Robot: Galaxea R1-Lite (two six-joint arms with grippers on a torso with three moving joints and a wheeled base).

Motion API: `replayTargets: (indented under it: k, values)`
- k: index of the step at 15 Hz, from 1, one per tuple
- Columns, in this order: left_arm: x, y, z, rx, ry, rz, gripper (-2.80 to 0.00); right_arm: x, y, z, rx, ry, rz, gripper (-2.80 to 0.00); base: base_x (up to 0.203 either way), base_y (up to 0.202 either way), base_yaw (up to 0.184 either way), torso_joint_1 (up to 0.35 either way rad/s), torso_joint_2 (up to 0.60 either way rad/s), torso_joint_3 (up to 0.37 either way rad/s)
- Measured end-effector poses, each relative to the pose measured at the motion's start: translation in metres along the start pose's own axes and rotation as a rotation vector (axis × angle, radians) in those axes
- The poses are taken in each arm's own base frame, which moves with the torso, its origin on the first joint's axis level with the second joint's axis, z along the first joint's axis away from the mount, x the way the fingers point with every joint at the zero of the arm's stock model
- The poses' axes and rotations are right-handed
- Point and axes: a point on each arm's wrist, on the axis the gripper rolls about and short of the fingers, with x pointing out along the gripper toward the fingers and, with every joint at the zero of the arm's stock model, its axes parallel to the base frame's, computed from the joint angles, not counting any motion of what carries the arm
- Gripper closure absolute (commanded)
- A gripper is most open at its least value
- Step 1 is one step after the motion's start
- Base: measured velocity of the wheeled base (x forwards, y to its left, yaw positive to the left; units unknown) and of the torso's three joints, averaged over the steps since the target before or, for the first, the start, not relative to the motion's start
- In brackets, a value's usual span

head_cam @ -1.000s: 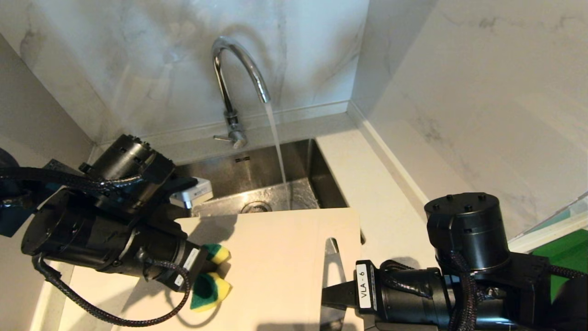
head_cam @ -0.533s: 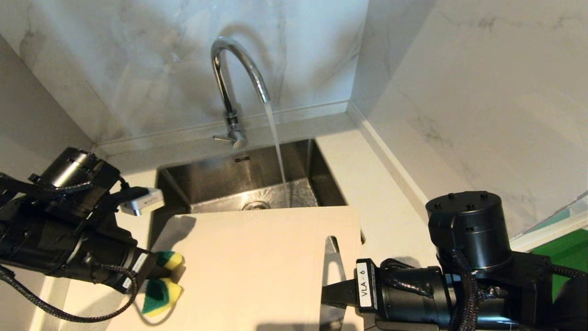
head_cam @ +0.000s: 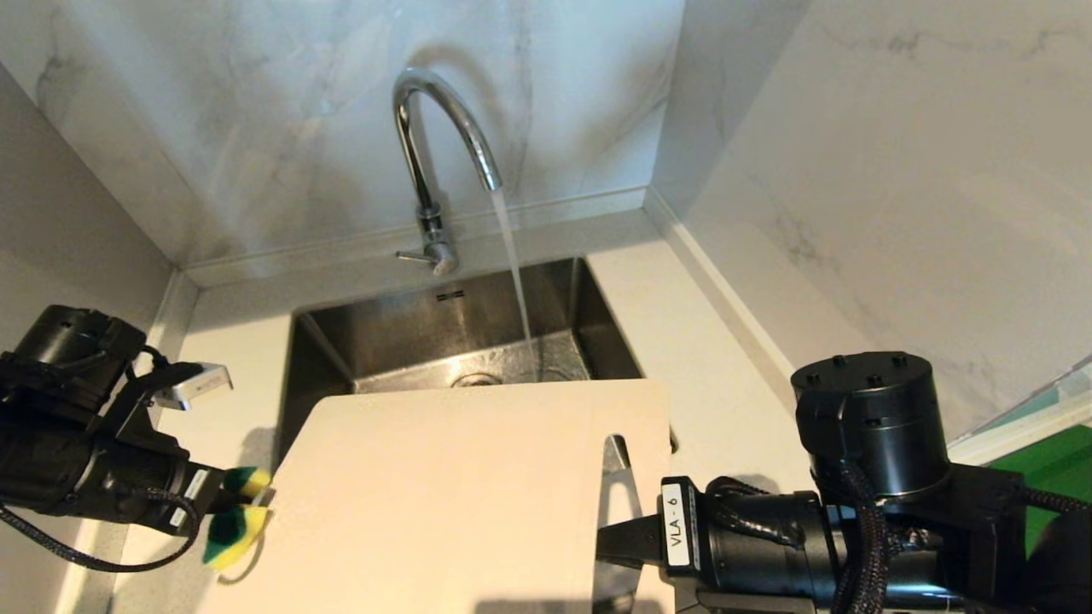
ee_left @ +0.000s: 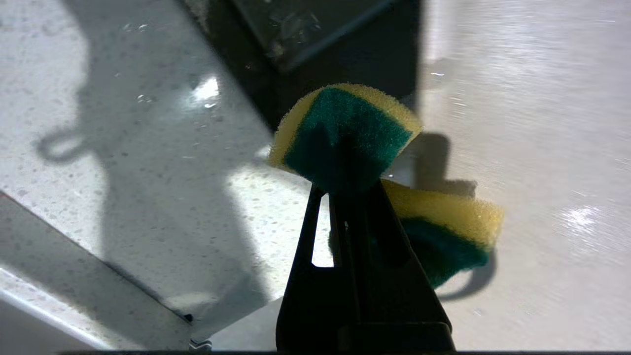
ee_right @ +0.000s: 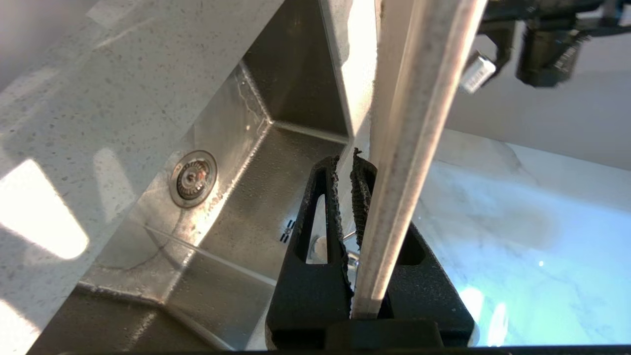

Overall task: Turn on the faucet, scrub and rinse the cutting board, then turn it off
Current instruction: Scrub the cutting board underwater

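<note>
faucet (head_cam: pixel 439 162): water is seen running into the sink (head_cam: pixel 409 328) at the desk's (head_cam: pixel 725 358) back edge | board (head_cam: pixel 444 495): held over the sink's front edge, clamped at its slotted end by the right pincer (ee_right: pixel 352 170) | left pincer (ee_left: pixel 345 192): closed on a sponge (head_cam: pixel 232 520), beside the board's left edge

cutting board (head_cam: pixel 444 495): near edge cut off | right gripper (head_cam: pixel 610 546): fingers hidden
</note>
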Motion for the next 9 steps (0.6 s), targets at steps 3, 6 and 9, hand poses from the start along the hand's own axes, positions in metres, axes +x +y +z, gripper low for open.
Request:
replayTargets:
  k: [3, 6, 9]
  values:
    - [-0.002, 0.014, 0.000, -0.044, -0.019, -0.039, 0.00, 0.000, 0.000, 0.000, 0.000, 0.000, -0.001, 0.00, 0.000, 0.000, 0.000, 0.000, 0.00, 0.000]
    - [-0.014, 0.027, 0.011, -0.092, -0.081, -0.046, 0.00, 0.000, 0.000, 0.001, 0.001, -0.001, 0.001, 0.00, 0.000, 0.000, 0.000, 0.000, 0.00, 0.000]
    - [-0.041, 0.036, 0.034, -0.136, -0.168, -0.016, 0.00, -0.001, 0.000, 0.001, 0.001, 0.000, 0.000, 0.00, 0.000, 0.000, 0.000, 0.000, 0.00, 0.000]
